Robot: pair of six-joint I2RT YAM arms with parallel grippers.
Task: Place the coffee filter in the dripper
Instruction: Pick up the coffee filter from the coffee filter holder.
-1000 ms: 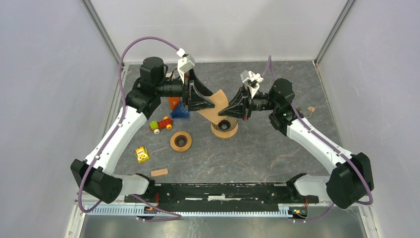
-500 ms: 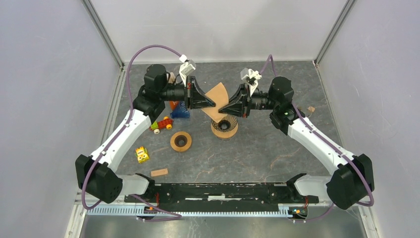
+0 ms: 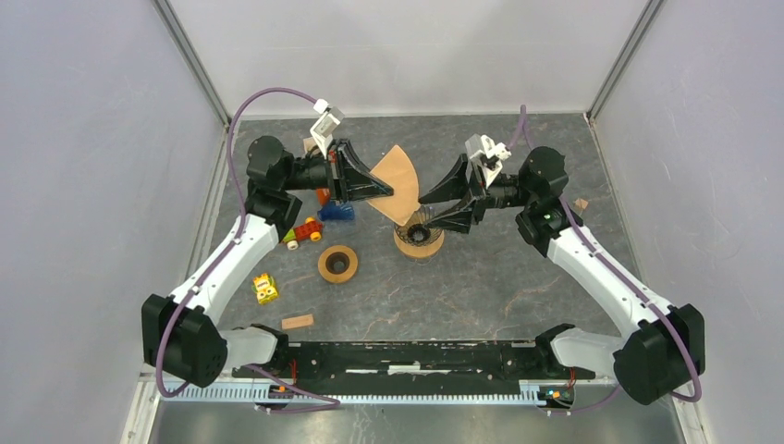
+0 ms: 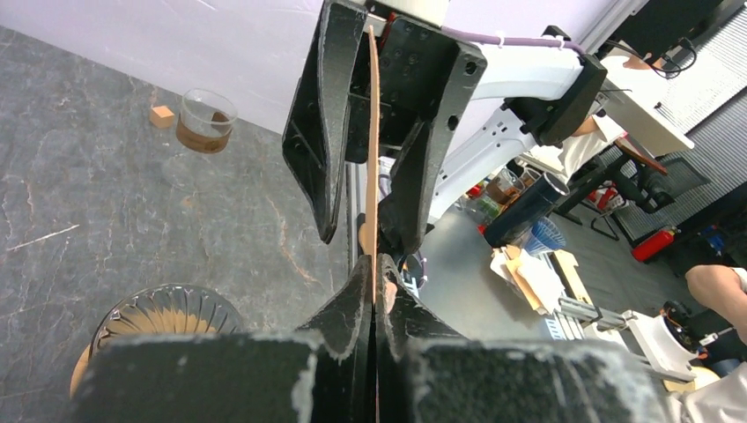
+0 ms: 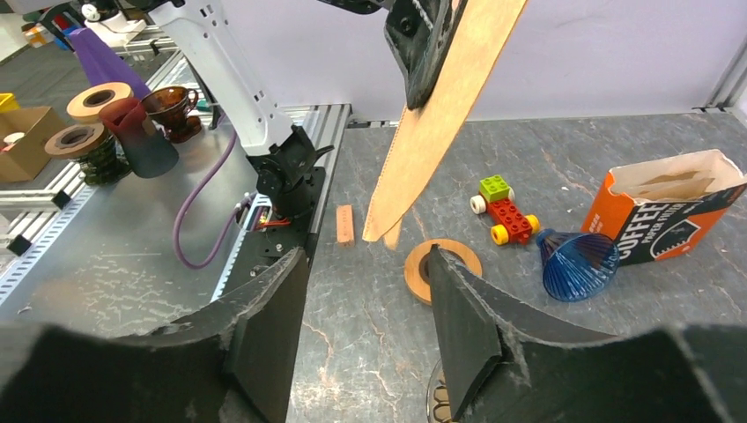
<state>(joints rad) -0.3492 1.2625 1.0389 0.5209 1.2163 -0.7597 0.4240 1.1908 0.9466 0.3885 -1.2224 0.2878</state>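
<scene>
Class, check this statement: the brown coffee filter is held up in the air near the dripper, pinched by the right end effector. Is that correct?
One detail is wrong. The left end effector pinches the coffee filter in the air near the dripper. The right end effector stands open, apart from it. The top external view shows this.

Flat tan fan-shaped coffee filter (image 3: 399, 176) aloft, narrow end to the left, high above the dark ribbed dripper (image 3: 418, 239).

Before you: one coffee filter (image 3: 396, 180), one dripper (image 3: 418, 239), one blue cone (image 5: 577, 260), one box (image 5: 665, 211), two toys (image 3: 303, 231) (image 3: 265, 289), two wooden blocks (image 3: 297, 322) (image 3: 580, 204), one ring (image 3: 337, 265), one glass (image 4: 204, 121).
</scene>
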